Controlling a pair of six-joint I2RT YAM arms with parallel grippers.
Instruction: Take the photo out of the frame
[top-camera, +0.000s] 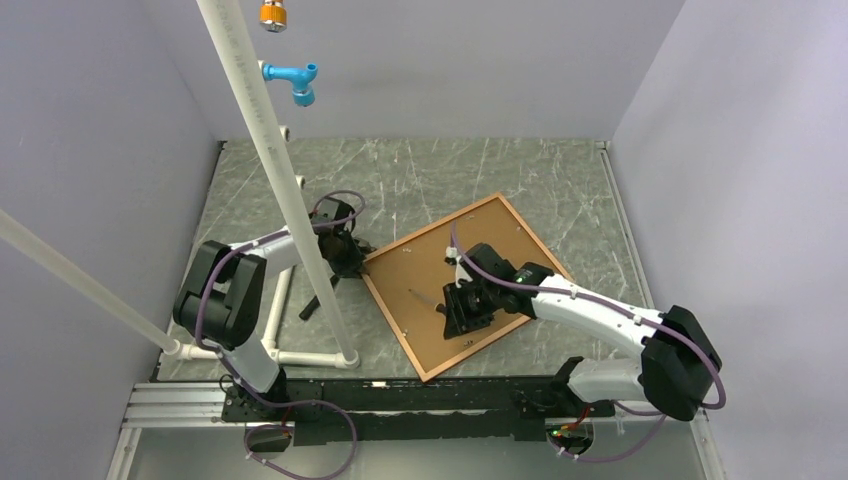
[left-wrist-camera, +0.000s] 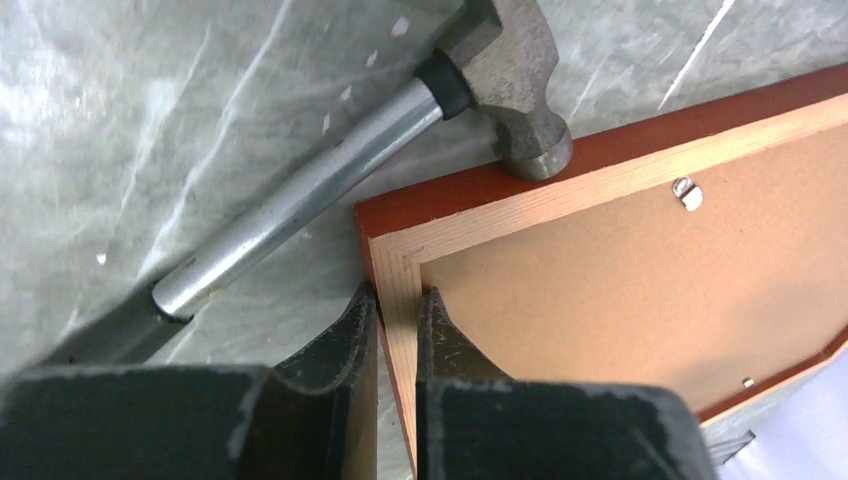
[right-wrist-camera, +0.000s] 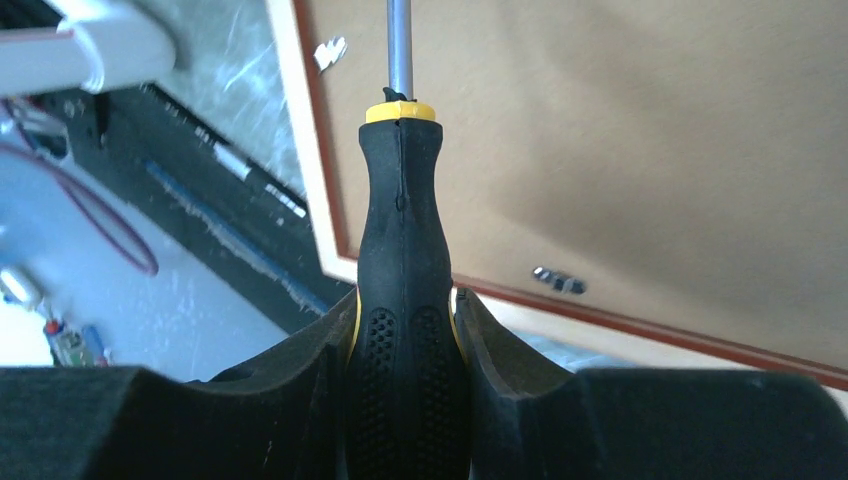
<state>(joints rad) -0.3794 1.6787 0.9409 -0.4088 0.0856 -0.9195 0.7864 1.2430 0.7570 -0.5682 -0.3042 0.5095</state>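
Left claw (left-wrist-camera: 398, 298) pinches the frame (left-wrist-camera: 450, 195) holding the photo (left-wrist-camera: 620, 290) face-down; right claw (right-wrist-camera: 405, 310) grips a screwdriver (right-wrist-camera: 405, 220).

A grey-green marbled worktop (top-camera: 450, 175) fills the middle of the overhead view, boxed in by pale grey walls (top-camera: 720, 150). A white PVC pipe (top-camera: 270, 150) slants from the top edge down to lower centre-left, where it meets more white piping lying on the worktop. A blue fitting (top-camera: 292, 82) juts from it near the top, with an orange one (top-camera: 273, 14) above at the picture's edge. A black rail (top-camera: 400, 395) crosses the bottom. In the left wrist view a hammer (left-wrist-camera: 300, 190) lies flat, its steel shaft running from lower left to its grey head at upper centre. A screwdriver (right-wrist-camera: 405, 300) with a black-and-yellow handle stands at the centre of the right wrist view, its shaft running off the top.
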